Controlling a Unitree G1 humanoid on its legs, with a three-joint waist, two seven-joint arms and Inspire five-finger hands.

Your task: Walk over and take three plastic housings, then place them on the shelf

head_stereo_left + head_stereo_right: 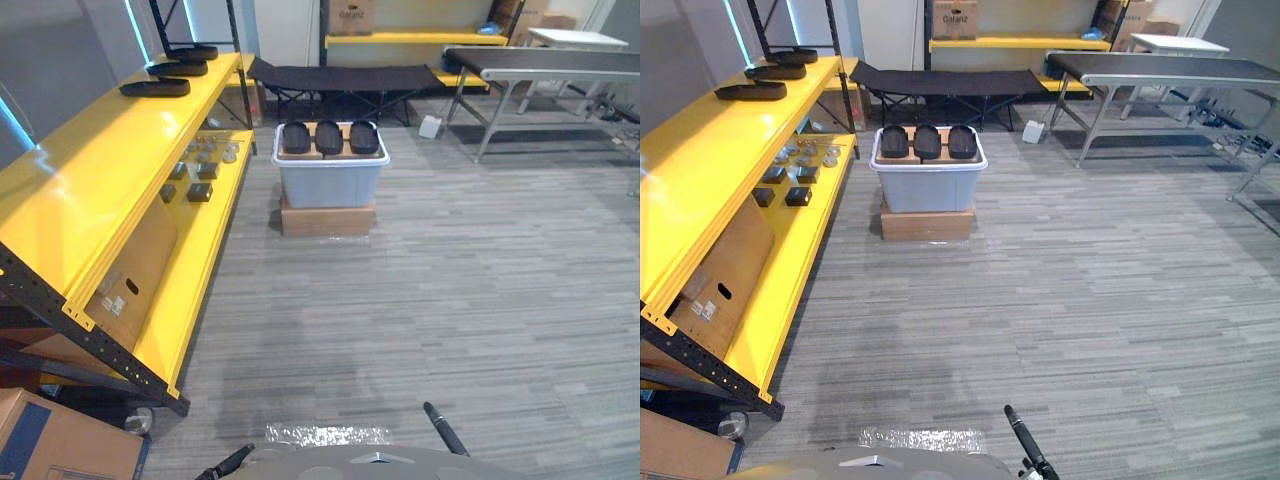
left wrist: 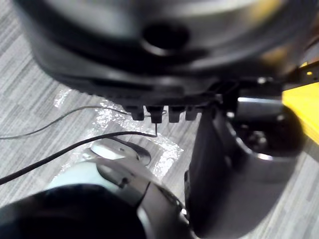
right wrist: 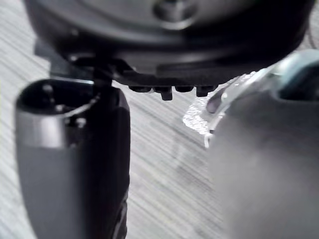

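On the floor ahead of the robot stands a grey bin [image 1: 330,180], and it sits on a flat cardboard box [image 1: 328,218]. On top of the bin lie the three plastic housings [image 1: 328,137]. They are black and rounded. They lie side by side in a row that runs from left to right. Each one has its long side pointing away from the robot.

The bin is well apart from the robot. It is nearly straight in front, just a bit to the left. So the left hand [image 2: 149,59] is a tiny bit nearer to it than the right hand [image 3: 164,50]. But both hands are far from the housings, and neither could reach them from here.

Both hands hang low by the robot's sides, above the grey floor. Their fingers look straight and loose. They hold nothing.

The yellow shelf [image 1: 90,190] runs along the robot's left side. At its far end, on the top board, lie three more black housings [image 1: 155,88]. The near part of that board is bare. Small parts [image 1: 200,170] lie on the lower board.

The robot probably has to walk forward first, until the bin is close in front of it. Then a hand can likely come down on a housing from above and close across its short side. After that the shelf is just a turn to the left.
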